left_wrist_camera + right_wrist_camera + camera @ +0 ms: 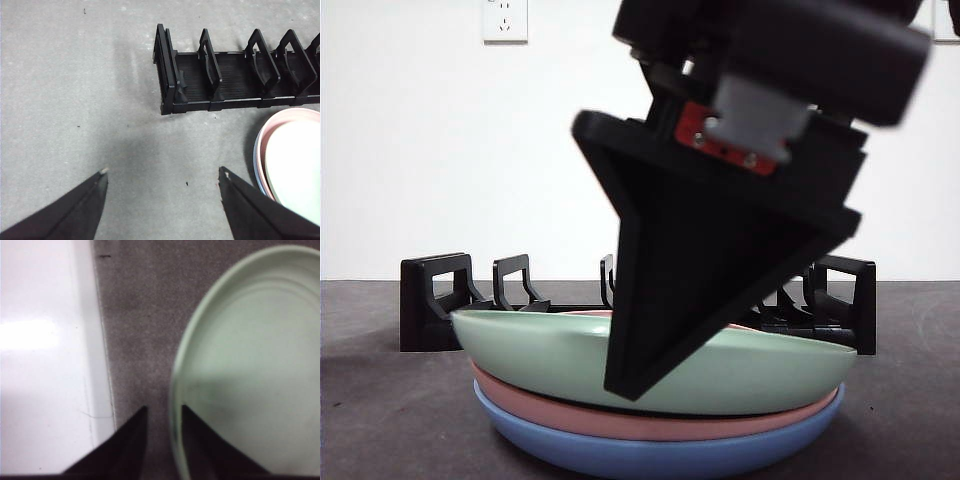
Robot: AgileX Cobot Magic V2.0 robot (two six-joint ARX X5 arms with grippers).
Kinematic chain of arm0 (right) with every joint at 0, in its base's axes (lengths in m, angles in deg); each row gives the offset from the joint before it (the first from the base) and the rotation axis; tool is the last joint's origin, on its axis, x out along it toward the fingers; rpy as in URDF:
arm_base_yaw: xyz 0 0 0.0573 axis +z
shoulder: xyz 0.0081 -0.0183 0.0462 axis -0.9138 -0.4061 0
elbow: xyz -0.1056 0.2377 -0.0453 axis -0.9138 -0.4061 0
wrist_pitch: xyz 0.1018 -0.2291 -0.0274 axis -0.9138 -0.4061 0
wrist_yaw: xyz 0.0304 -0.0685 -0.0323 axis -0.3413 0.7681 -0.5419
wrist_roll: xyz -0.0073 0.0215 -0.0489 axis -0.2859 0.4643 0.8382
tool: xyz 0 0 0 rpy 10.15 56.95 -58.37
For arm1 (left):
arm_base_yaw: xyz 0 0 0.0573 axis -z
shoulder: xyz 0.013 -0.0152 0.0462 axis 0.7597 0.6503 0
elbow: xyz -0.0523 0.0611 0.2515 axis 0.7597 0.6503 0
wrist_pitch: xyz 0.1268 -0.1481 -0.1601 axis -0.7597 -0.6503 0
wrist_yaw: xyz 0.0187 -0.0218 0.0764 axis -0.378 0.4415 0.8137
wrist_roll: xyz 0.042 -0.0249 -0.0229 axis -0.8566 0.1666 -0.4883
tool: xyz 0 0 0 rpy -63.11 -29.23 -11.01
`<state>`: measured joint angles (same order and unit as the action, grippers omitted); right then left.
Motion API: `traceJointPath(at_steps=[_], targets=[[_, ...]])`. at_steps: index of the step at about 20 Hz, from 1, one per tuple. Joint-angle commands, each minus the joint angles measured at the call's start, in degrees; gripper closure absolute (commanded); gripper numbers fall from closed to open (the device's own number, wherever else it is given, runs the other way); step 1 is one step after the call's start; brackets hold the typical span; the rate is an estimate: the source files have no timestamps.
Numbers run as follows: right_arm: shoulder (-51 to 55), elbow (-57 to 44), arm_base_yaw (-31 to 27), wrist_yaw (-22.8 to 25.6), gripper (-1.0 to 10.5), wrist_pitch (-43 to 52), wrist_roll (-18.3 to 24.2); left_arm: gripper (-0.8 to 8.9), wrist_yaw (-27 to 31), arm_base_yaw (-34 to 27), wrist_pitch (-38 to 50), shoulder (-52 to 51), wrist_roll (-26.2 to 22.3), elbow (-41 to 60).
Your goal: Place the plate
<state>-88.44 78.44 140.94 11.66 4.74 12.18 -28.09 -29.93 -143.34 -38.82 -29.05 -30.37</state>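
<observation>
A pale green plate (pixel 520 350) tops a stack, above a pink plate (pixel 550 405) and a blue plate (pixel 620 455). It sits tilted, its left rim higher than its right. My right gripper (pixel 625 385) comes down from above, big and dark, onto its near rim. In the right wrist view the right gripper (pixel 164 407) has its jaws close together, parted a little and opening astride the rim of the green plate (pixel 250 340). My left gripper (pixel 162 175) hangs open over bare table, beside the stack with its green plate (pixel 295 165) and short of the black rack (pixel 235 75).
The black plate rack (pixel 430 300) with upright dividers stands right behind the stack, its slots holding nothing. A white wall (pixel 420 150) with an outlet closes the back. A white surface (pixel 45 340) borders the grey table in the right wrist view.
</observation>
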Motion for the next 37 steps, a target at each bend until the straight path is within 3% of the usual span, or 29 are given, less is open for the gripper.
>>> traceJointPath(at_steps=[1, 5, 8, 16, 20, 24, 25, 26, 29, 37], targets=[[-0.5, 3.08, 0.72, -0.07, 7.8, -0.57, -1.36, 4.66, 0.22, 0.04, 0.48, 0.22, 0.0, -0.81], [3.08, 9.33, 0.07, 1.92, 7.2, -4.15, -1.36, 4.66, 0.22, 0.04, 0.48, 0.22, 0.02, -0.81], [9.27, 9.18, -6.01, 4.92, 7.2, -2.93, -0.57, 4.66, 0.22, 0.04, 0.48, 0.22, 0.02, -0.81], [20.72, -0.39, -47.54, -5.31, 7.1, 3.69, -0.59, 4.66, 0.22, 0.04, 7.19, 0.31, 0.2, -0.81], [27.61, -0.48, -60.89, -8.87, 7.1, 1.53, -3.45, 4.7, 0.22, 0.04, 11.15, 1.03, -0.13, -0.81], [33.09, -0.48, -63.45, -9.01, 7.2, -0.52, -4.79, 4.74, 0.2, 0.04, 10.54, 1.25, -0.2, -0.81], [33.59, -0.46, -63.45, -9.05, 8.1, -0.81, -4.79, 5.75, 0.2, 0.04, 10.54, 1.25, -0.22, -0.81], [33.79, -0.48, -63.43, -9.07, 9.3, -1.09, -4.44, 7.99, 0.17, 0.07, 10.03, 1.25, -0.15, -0.81], [33.7, -0.46, -63.41, -10.47, 9.3, -1.2, -6.54, 8.06, 0.17, 0.07, 10.01, 1.22, -1.33, -0.81], [34.12, -0.46, -63.41, -10.47, 9.2, 0.74, -6.49, 8.06, 0.17, 0.07, 9.49, 0.92, -1.33, -0.79]])
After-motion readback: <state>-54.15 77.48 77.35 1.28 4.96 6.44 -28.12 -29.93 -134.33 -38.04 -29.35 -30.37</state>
